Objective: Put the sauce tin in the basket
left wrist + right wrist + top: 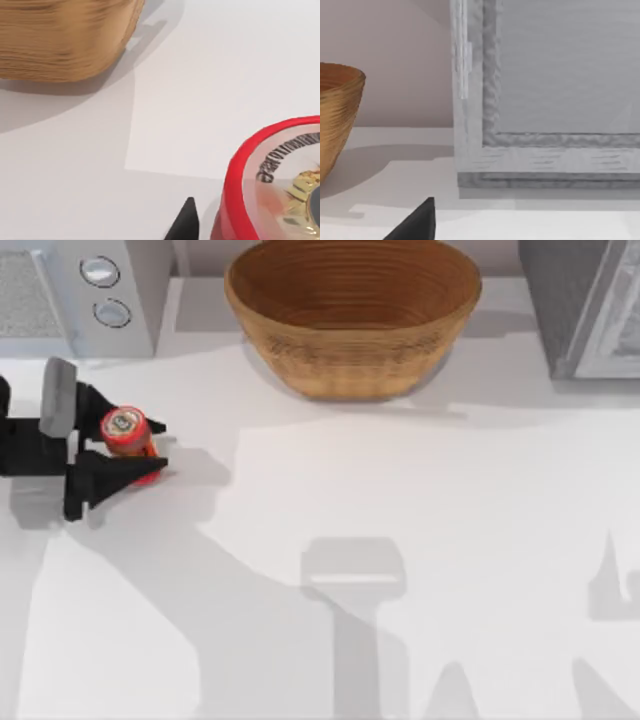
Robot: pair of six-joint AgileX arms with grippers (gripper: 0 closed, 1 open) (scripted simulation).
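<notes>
The sauce tin (125,430), red with a yellow-orange band and a printed lid, stands at the table's left side. My left gripper (150,447) reaches in from the left edge and is shut on the tin, one black finger on each side. In the left wrist view the tin's red rim (235,175) is very close, beside a black fingertip (186,222). The basket (352,315), a wide tan woven bowl, sits at the back centre, well to the right of the tin and farther back. A dark part of my right gripper (417,225) shows in the right wrist view.
A grey appliance with two round knobs (95,290) stands at the back left, just behind the tin. A larger grey box (590,310) stands at the back right, and its front (550,100) looms in the right wrist view. White tabletop (400,540) stretches between tin and basket.
</notes>
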